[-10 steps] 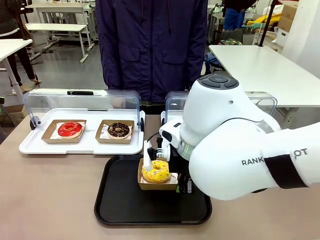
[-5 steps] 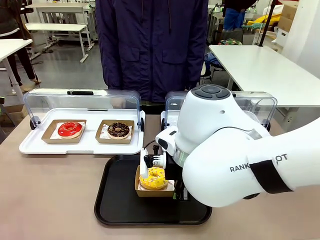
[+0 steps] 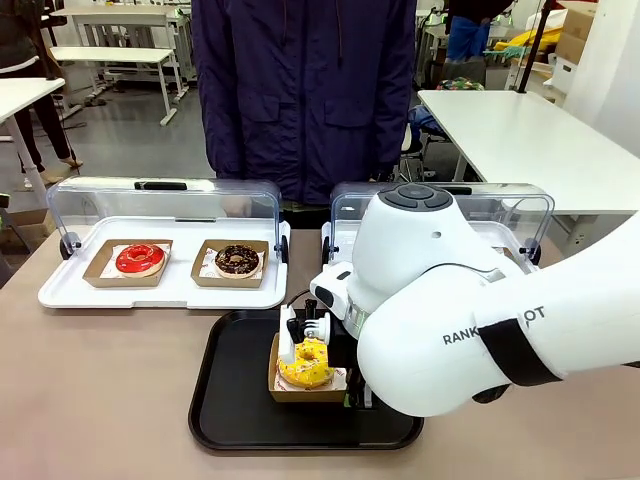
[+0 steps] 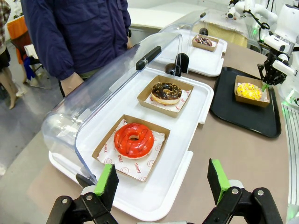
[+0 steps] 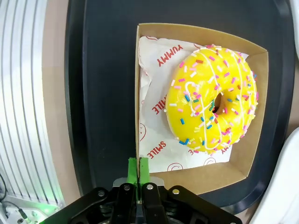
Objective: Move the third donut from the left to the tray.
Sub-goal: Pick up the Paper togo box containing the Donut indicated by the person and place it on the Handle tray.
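Right gripper (image 5: 138, 169): jaws pinched together on the edge of the brown cardboard square (image 5: 243, 116), green pads meeting at the card's near corner.
Third donut (image 5: 212, 100): yellow-iced with coloured sprinkles, lying flat on its card, just beyond the pinched edge and to one side of the jaws in the right wrist view; the pads touch only the card, not the icing.
Tray (image 3: 240, 400): black, directly under the card; in the front view the card looks close to its floor, though whether it rests there or hangs just above I cannot tell.
Key relation: the grip is at one rim of the card, so the donut's weight hangs away from the jaws; opening is safe only once the card lies flat on the tray.
Nearer arm: the right arm, which reaches across the tray's right side; the left one stays well off.
Left gripper (image 4: 163, 182): jaws spread wide, holding nothing, hovering by the near corner of the white tray (image 4: 154, 200) that holds the red-iced donut (image 4: 133, 140) and a chocolate donut (image 4: 166, 92).
Person (image 3: 300, 90): standing at the far side in a dark coat, hands not on the work.
Change: over the last second the card and donut have come down and shifted slightly toward the tray's middle, with the right arm lower.
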Action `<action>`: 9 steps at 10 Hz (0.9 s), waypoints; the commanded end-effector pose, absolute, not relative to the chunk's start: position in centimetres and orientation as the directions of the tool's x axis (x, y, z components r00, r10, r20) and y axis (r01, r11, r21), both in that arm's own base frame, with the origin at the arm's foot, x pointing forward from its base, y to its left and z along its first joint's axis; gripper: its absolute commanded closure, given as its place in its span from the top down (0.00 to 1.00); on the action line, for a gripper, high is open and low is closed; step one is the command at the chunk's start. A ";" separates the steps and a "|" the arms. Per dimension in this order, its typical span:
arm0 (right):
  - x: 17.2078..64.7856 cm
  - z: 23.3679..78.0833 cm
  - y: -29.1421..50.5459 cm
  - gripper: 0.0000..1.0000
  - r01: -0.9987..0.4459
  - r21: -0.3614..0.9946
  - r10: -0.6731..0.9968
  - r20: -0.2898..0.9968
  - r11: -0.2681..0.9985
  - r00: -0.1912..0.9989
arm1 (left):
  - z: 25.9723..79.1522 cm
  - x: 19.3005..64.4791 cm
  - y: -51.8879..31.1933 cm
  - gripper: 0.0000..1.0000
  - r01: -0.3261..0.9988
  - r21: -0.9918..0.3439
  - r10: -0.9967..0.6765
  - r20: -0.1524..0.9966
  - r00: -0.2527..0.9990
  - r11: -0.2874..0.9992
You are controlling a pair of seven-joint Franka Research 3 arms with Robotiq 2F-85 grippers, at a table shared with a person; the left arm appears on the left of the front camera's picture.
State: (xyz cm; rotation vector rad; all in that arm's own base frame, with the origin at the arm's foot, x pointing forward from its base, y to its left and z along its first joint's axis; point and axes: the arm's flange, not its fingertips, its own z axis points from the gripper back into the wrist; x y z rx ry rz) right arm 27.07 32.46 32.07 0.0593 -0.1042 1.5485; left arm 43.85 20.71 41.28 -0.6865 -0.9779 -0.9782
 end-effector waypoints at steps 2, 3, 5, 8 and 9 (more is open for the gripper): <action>26.7 30.8 31.1 0.02 -1.000 0.008 0.990 0.139 -0.007 -0.005 | 41.6 43.7 20.7 1.00 0.908 -0.061 -0.366 0.903 0.227 0.414; 26.9 30.7 31.1 0.02 -1.000 0.011 0.991 0.137 -0.012 -0.010 | 41.6 43.7 20.7 1.00 0.908 -0.061 -0.366 0.903 0.227 0.414; 26.9 30.6 31.1 0.02 -1.000 0.019 0.990 0.143 -0.020 -0.017 | 41.6 43.7 20.7 1.00 0.908 -0.061 -0.366 0.903 0.227 0.414; 27.2 30.6 31.0 0.84 -0.999 0.021 0.990 0.136 -0.030 -0.027 | 41.6 43.7 20.7 1.00 0.908 -0.061 -0.366 0.903 0.227 0.414; 27.1 31.1 31.0 1.00 -0.999 0.016 0.990 0.138 -0.039 -0.036 | 41.6 43.7 20.7 1.00 0.908 -0.061 -0.366 0.903 0.227 0.414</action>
